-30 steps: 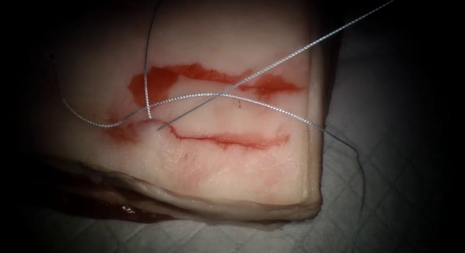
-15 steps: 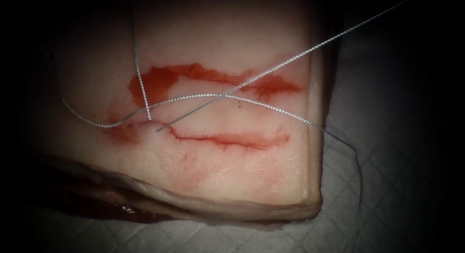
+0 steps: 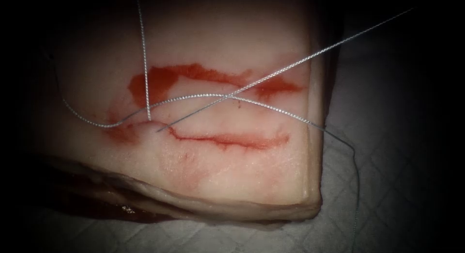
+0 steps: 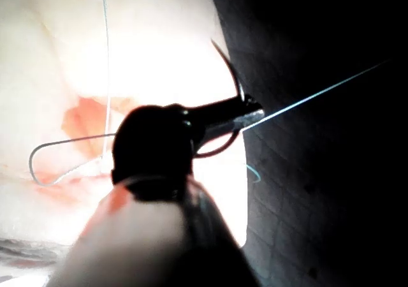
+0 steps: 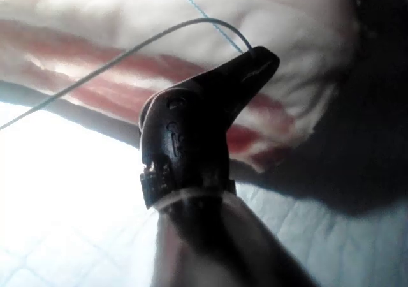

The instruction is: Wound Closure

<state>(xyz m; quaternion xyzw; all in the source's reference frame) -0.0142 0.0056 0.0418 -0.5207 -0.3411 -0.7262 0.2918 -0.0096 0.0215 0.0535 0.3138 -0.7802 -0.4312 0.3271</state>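
In the left wrist view the left arm's tool (image 4: 245, 116) has its jaws clamped on the curved needle (image 4: 228, 70) near the middle of its curve, the needle free of the tissue, its point standing up above the jaws and its lower arc curling under them; the dark wrist housing hides where the jaws hinge. The thread (image 4: 319, 94) runs from the jaws off into the dark. In the right wrist view the right arm's tool (image 5: 260, 60) has its jaws closed on the thread (image 5: 121, 56), which arcs out of the tip and trails away; the shaft covers the ground beneath. In the endoscope view the near edge of the tissue (image 3: 232, 185) sinks into shadow at the lower left of the frame. Higher, the cut (image 3: 227, 139) runs across the middle, and the thread (image 3: 271, 77) emerges at its left end, with strands crossing above it and running out of the frame at the top and upper right. Red fluid (image 3: 164, 78) stains the tissue beyond the cut. A quilted cloth (image 3: 387, 175) lies under the tissue.
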